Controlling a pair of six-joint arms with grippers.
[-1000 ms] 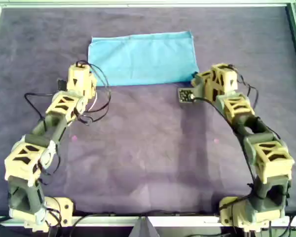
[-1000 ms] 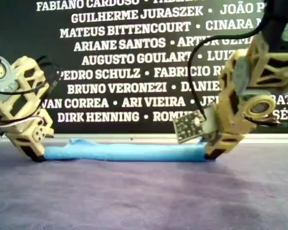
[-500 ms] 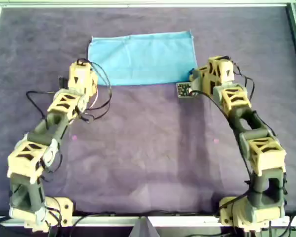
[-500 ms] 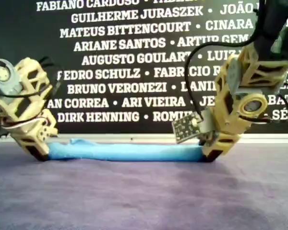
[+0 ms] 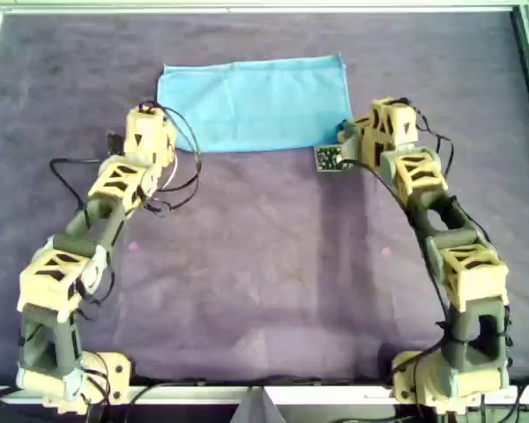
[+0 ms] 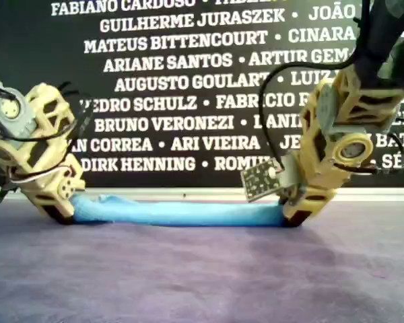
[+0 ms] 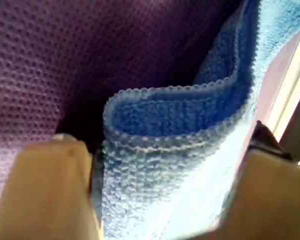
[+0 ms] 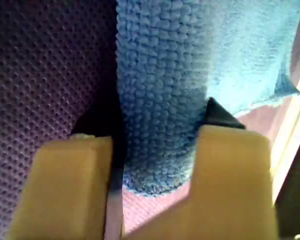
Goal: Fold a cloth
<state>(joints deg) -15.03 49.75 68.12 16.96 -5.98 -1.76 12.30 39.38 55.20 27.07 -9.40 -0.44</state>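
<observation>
Your left tool (image 5: 155,145) sits at the cloth's (image 5: 256,104) near corner on the overhead view's left, its fingers (image 7: 45,192) spread with the doubled blue edge between them; you cannot tell whether they pinch it; your right tool (image 5: 346,141) is at the near corner on the overhead view's right, fingers (image 8: 70,187) likewise either side of the fabric, grip not clear. You see the cloth as a light sky-blue rectangle lying flat on the purple table (image 5: 264,264), toward the far edge in the overhead view; its long axis runs left to right across that view; from the exterior view it is a low blue strip (image 6: 178,213) spanning between the two tools; wrist views show a knobbly weave and stacked layers.
</observation>
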